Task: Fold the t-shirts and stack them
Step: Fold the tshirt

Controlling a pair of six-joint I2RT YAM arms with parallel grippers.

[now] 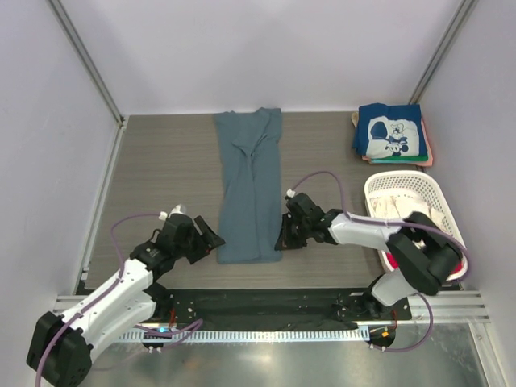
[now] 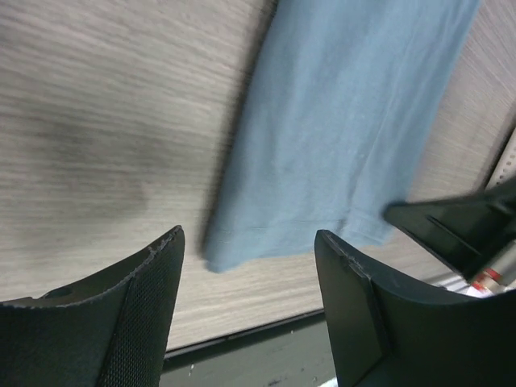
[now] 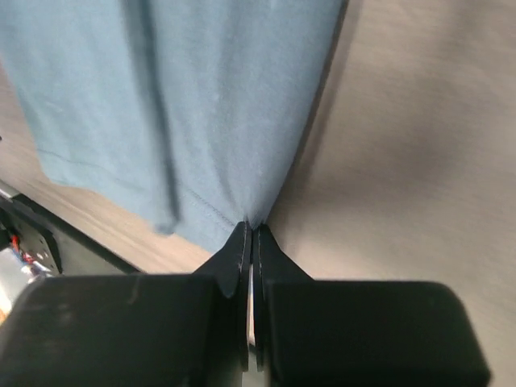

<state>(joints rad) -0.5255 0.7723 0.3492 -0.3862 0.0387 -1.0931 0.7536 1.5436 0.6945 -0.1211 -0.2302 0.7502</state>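
Now | right jaws pinch slate-blue shirt (image 1: pixel 250 193) hem | left jaws apart

No word, number or brand can be read in any view. The only marking is a white cartoon print on the navy cloth t-shirt (image 1: pixel 390 131) at the far right, a picture rather than lettering, and too small to make out any letters in it
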